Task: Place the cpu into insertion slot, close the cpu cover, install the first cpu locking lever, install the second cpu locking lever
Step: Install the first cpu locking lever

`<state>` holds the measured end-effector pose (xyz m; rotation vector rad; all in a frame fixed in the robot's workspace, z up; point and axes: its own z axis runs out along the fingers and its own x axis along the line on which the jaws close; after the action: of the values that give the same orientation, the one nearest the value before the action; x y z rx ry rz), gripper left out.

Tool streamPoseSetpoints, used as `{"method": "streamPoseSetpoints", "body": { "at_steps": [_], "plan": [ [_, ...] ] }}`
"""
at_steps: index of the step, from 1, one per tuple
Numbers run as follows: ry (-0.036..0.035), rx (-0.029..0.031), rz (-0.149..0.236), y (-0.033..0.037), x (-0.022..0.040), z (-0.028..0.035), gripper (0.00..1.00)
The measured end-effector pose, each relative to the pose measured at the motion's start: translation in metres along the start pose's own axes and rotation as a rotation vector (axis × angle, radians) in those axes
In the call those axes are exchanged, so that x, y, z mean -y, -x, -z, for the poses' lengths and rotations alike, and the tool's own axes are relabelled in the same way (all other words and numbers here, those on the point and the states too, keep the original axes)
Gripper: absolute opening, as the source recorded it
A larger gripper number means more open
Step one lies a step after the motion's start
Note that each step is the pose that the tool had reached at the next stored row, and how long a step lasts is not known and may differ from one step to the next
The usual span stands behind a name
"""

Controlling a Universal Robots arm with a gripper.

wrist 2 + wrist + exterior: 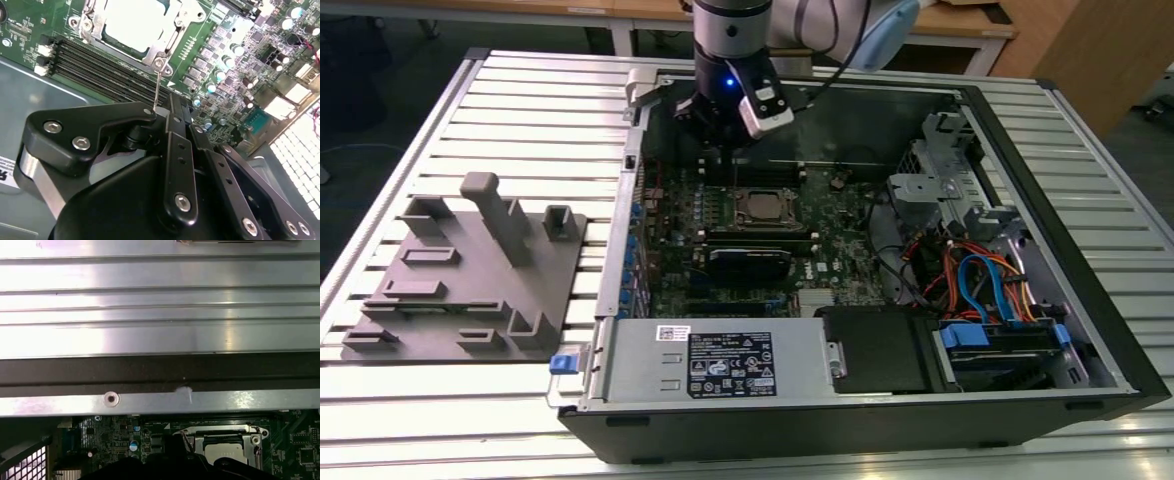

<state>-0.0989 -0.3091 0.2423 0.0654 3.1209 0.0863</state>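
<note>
Second wrist view shows you the claw (160, 109) pinched narrow on the thin wire locking lever (157, 87), which rises from a corner of the cpu cover (169, 42). Your cpu (135, 20) lies flat in the insertion slot (735, 206), the cover down around it, inside the open computer case (1067, 300).

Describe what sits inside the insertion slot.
The cpu lies in the insertion slot, its silver top framed by the cpu cover; whatever lies beneath it is covered.

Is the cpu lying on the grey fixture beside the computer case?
No, the cpu sits in the insertion slot inside the computer case.
</note>
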Motion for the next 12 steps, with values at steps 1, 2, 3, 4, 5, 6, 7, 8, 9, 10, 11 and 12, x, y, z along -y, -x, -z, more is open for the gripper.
{"method": "streamPoseSetpoints", "body": {
  "at_steps": [1, 2, 3, 4, 5, 6, 7, 8, 9, 10, 11, 12],
  "plan": [
    [-0.0001, -0.0001, 0.000, 0.0009, 0.0000, 0.0000, 0.10],
    [-0.0001, -0.0001, 0.000, 0.0020, -0.0001, 0.0000, 0.10],
    [-0.0001, -0.0001, 0.000, 0.0031, -0.0001, 0.0000, 0.10],
    [-0.0001, -0.0001, 0.000, 0.0043, -0.0002, 0.0000, 0.10],
    [-0.0001, -0.0001, 0.000, 0.0057, -0.0002, -0.0001, 0.10],
    [0.0000, -0.0001, 0.000, 0.0069, -0.0003, -0.0001, 0.10],
    [0.0000, 0.0000, 0.000, 0.0082, -0.0003, -0.0002, 0.10],
    [-0.0001, -0.0001, 0.000, 0.0096, -0.0004, -0.0002, 0.10],
    [-0.0001, -0.0001, 0.000, 0.0110, -0.0004, -0.0002, 0.10],
    [-0.0001, -0.0001, 0.000, 0.0126, -0.0005, -0.0002, 0.10],
    [-0.0001, -0.0001, 0.000, 0.0141, -0.0006, -0.0003, 0.10],
    [-0.0001, -0.0001, 0.000, 0.0159, -0.0006, -0.0003, 0.10]
  ]
}}
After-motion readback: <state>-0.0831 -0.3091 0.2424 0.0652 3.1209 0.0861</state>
